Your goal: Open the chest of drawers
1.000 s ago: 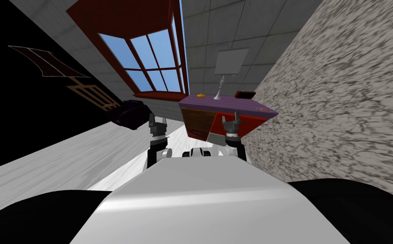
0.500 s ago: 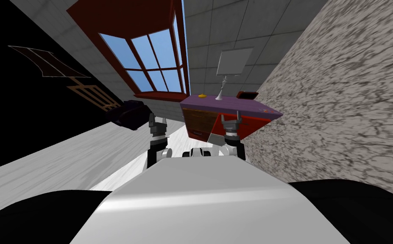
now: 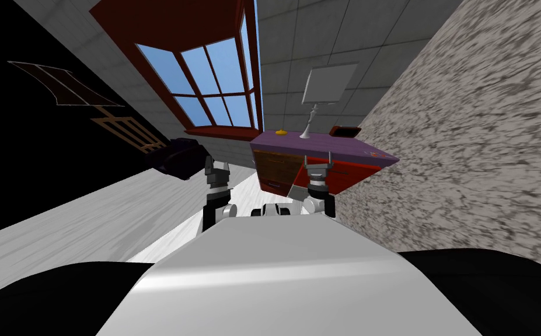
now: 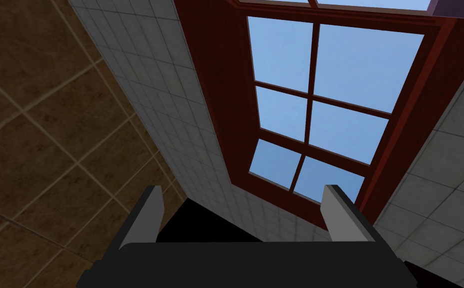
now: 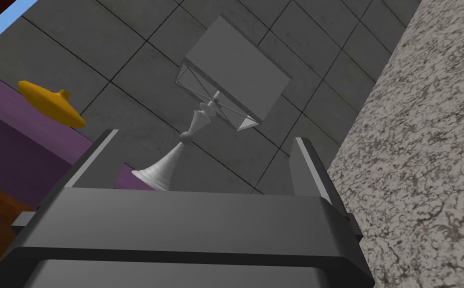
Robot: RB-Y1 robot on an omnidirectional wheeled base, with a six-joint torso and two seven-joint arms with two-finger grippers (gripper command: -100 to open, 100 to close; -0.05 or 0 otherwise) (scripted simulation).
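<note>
While the chest of drawers [image 3: 316, 147] stands ahead of us and a little to the right, against the far tiled wall and close to the mottled wall [image 3: 473, 151] on the right, the head view puts us facing its front at a slant. Its purple top carries a lamp [image 3: 324, 87], a small orange object [image 3: 281, 132] and a dark box [image 3: 345, 132]. The brown drawer fronts face left and toward us, and the red front beside them is on the same face. Our right gripper [image 3: 317, 165] is raised in front of the red front, just right of where it meets the brown. We judge it near the chest but apart from it.

From the left wrist view, the left gripper [image 4: 243, 190] has its fingers spread wide with nothing between them. The head view shows that arm raised to the left of the chest, away from it.

From the right wrist view, the right gripper [image 5: 204, 136] likewise has its fingers wide apart and empty. It looks over the purple top at the lamp and the orange object, with a sliver of brown front off to one side.

We judge that the hand aims too high and too far right for a drawer. To do this approach well, we should:

- bring the hand down and left until a brown drawer front sits between the fingers;
- square ourselves to that face;
- leave the fingers open until they straddle a handle;
- pull straight out along the drawer's run.

We cannot make out the handles clearly from here, so we should settle on one once we are nearer.
</note>
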